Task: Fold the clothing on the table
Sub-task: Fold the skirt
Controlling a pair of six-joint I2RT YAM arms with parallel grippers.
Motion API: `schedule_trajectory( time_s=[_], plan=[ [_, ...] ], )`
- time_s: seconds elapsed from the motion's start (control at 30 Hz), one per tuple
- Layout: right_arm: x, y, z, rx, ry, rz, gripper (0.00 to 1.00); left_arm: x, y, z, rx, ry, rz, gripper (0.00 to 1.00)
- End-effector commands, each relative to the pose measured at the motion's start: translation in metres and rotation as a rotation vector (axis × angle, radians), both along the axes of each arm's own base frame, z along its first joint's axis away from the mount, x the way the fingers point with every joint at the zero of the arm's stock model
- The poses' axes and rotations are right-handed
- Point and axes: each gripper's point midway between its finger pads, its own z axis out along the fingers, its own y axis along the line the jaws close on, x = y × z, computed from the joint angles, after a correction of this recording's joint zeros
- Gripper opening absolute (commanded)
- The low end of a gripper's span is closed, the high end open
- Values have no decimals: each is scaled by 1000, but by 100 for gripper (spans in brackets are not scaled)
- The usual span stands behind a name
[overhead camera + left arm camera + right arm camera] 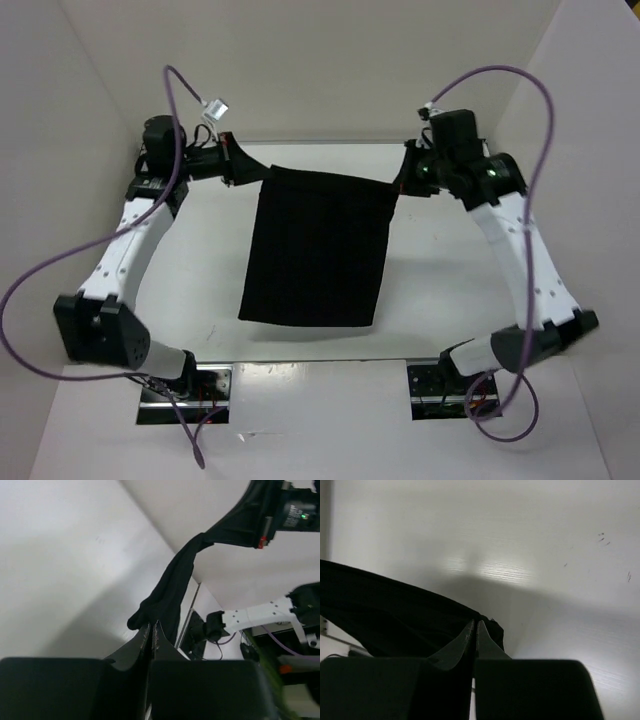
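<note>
The black clothing point(318, 250) hangs as a flat rectangle above the white table point(440, 290), stretched between both arms near the back wall. My left gripper point(240, 166) is shut on its top left corner and my right gripper point(405, 172) is shut on its top right corner. In the left wrist view the clothing point(170, 590) runs from my pinched fingers point(151, 628) up toward the other arm. In the right wrist view the clothing point(395, 615) drapes left from my closed gripper point(475, 625). Its lower edge hangs toward the table's near edge.
White walls point(70, 120) enclose the table on the left, back and right. Purple cables point(40, 290) loop off both arms. The two arm bases point(185, 385) sit at the near edge.
</note>
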Motion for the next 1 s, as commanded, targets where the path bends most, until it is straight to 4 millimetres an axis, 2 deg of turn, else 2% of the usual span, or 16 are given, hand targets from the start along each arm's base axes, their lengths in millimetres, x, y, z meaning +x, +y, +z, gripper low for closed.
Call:
schedule_trajectory(
  time_s=[0.0, 0.1, 0.13, 0.17, 0.2, 0.23, 0.33, 0.47, 0.53, 0.67, 0.73, 0.8, 0.83, 0.87, 0.93, 0.97],
  plan=[
    [51, 2, -39, -52, 28, 10, 0, 44, 2, -54, 44, 87, 45, 0],
    [76, 8, -61, -61, 52, 15, 0, 81, 0, -86, 63, 139, 53, 0],
    [91, 12, -75, -65, 68, 15, 0, 96, -1, -108, 74, 175, 50, 0],
    [99, 15, -76, -65, 65, 15, 0, 106, -1, -116, 84, 177, 61, 0],
    [107, 11, -82, -73, 68, -3, 0, 116, -2, -110, 82, 158, 61, 0],
    [114, 13, -96, -83, 100, -3, 0, 129, -2, -132, 95, 199, 68, 0],
    [128, 15, -111, -97, 126, -9, 0, 150, -3, -153, 110, 230, 63, 1],
    [133, 18, -127, -99, 151, -1, 0, 162, -2, -180, 132, 271, 73, 1],
    [127, 21, -137, -96, 179, 23, 0, 163, -2, -191, 135, 294, 72, 2],
    [113, 30, -155, -111, 218, 53, 0, 158, 0, -213, 155, 327, 73, 2],
    [107, 25, -165, -133, 242, 40, 0, 151, 0, -228, 159, 360, 71, 2],
    [110, 19, -166, -160, 235, 13, 0, 148, 0, -234, 160, 371, 70, 2],
    [111, 19, -161, -158, 228, 13, 0, 146, -1, -226, 147, 367, 60, 2],
    [107, 18, -155, -159, 231, 13, 0, 142, -2, -211, 135, 340, 43, 2],
    [110, 17, -127, -140, 169, -5, 0, 138, -2, -194, 131, 305, 45, 2],
    [109, 14, -117, -143, 152, -14, 0, 136, -2, -168, 124, 246, 48, 2]
  ],
)
